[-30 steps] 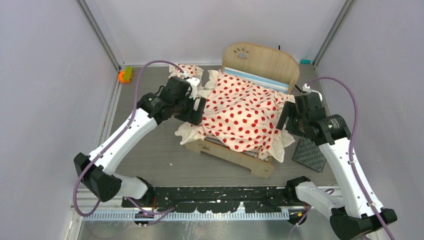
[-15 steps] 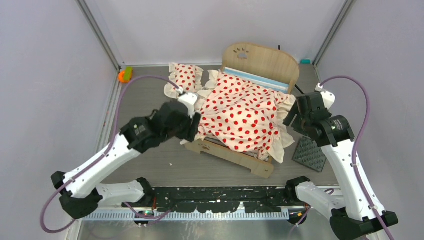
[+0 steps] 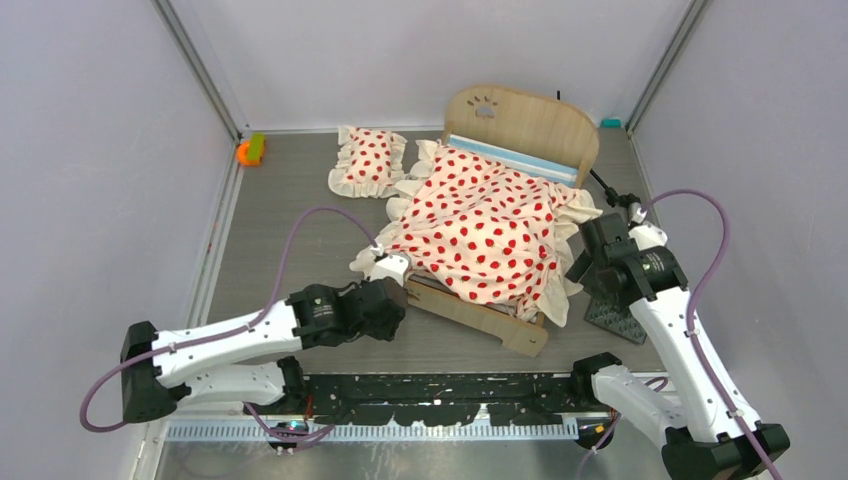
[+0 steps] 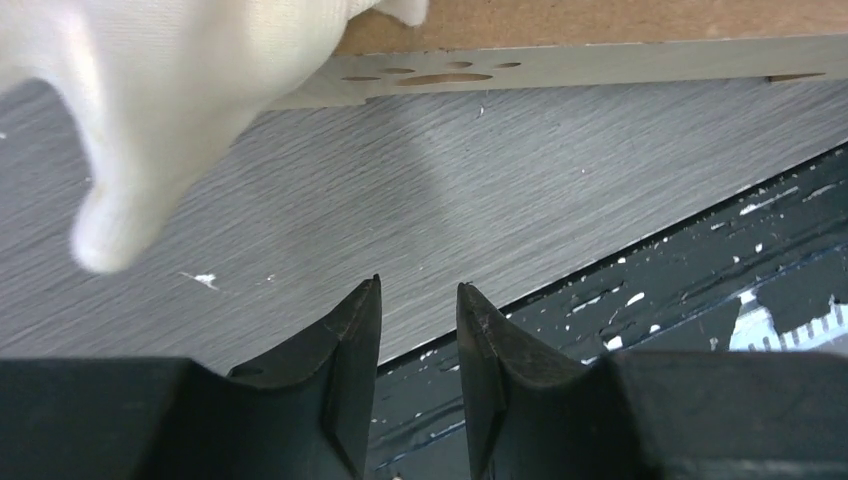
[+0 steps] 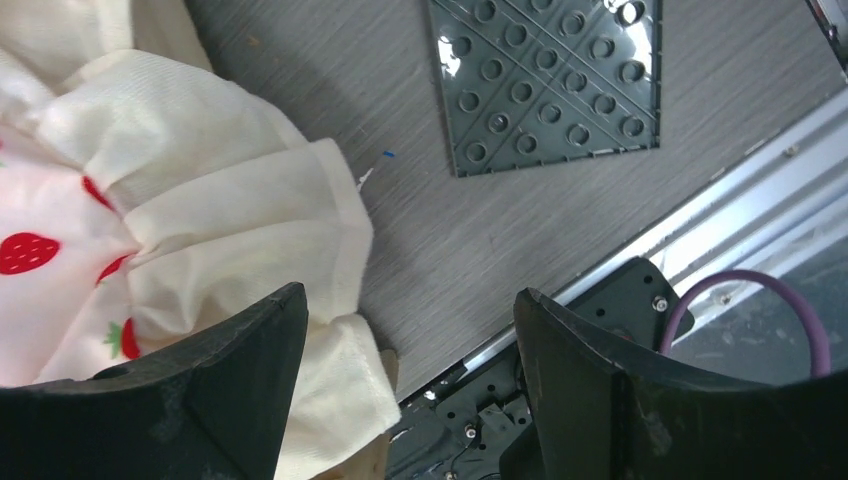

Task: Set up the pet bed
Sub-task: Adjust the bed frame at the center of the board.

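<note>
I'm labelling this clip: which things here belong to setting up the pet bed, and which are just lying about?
Part of the job: bed frame, mattress, blanket, pillow.
Lying about: studded mat, orange-green block, teal piece.

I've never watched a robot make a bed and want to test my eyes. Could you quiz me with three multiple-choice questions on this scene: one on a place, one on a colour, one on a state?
1. Where is the small pillow?
A. on a shelf
B. on the table beside the bed
C. in a drawer

2. What colour are the spots on the blanket?
A. blue
B. green
C. red

3. The right tool is:
A. open and empty
B. clamped on the blanket
C. clamped on the pillow

Answers:
1 B, it lies flat on the table, off the bed.
2 C, red spots on cream cloth.
3 A, its fingers stand wide apart with nothing between.
</note>
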`<state>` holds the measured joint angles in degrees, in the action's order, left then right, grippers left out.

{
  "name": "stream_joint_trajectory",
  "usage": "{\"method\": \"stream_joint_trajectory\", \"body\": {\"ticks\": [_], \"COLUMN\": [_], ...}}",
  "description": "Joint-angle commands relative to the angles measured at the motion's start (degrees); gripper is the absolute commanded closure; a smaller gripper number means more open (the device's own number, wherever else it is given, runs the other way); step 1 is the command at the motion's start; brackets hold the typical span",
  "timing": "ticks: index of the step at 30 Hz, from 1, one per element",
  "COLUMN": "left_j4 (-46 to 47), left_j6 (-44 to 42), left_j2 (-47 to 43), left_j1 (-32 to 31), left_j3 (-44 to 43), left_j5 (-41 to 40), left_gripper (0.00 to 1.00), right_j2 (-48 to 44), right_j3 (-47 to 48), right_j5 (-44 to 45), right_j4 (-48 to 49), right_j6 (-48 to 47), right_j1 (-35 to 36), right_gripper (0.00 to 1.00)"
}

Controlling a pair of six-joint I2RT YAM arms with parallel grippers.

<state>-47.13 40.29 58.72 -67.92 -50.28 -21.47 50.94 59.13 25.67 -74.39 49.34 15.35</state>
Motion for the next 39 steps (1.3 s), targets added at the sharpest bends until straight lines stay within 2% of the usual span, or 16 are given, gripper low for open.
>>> {"method": "stream_joint_trajectory", "body": {"ticks": [1,5,8,12,17,24,28,30,34,39], "left_j4": [8.73,12.00,14.47,17.04,20.96,21.38,21.28,20.90,19.61,16.85], "left_j6": [5.46,5.76,6.69,8.54,7.47,4.36,3.25,2.69,1.68,-0.48], "left_j2": [2.21,5.16,7.83,10.65,12.74,14.50,15.23,15.48,14.47,10.87], "left_j1": [-0.48,-0.48,0.15,3.00,8.21,14.83,17.68,18.61,21.11,25.37], "left_j3": [1.86,2.18,2.38,2.65,3.55,1.53,0.95,0.72,0.65,0.13], "left_j5": [-3.47,-7.46,-9.18,-7.66,-2.78,0.08,1.00,1.00,1.18,1.41], "left_gripper": [0.65,0.59,0.55,0.55,0.55,0.55,0.55,0.55,0.56,0.55], "right_j2": [-1.09,-0.85,-1.23,-2.96,-3.39,-4.71,-3.05,-0.69,10.66,27.76], "right_j3": [-0.40,-0.78,-2.93,-6.89,-8.35,-12.56,-15.12,-14.74,-9.83,1.19], "right_j5": [4.10,5.85,1.60,-6.23,-11.41,-15.54,-14.97,-12.92,-7.60,-3.04], "right_j4": [-3.72,-7.67,-7.03,-3.85,-3.20,0.83,7.33,11.38,18.95,25.08], "right_j6": [7.44,9.57,8.93,7.37,7.05,15.36,22.98,27.10,32.37,30.11], "right_j1": [-0.09,-0.15,-0.06,0.19,2.93,16.15,27.77,36.27,48.28,52.26], "right_gripper": [0.19,0.17,0.16,0.23,0.25,0.36,0.39,0.40,0.40,0.38]}}
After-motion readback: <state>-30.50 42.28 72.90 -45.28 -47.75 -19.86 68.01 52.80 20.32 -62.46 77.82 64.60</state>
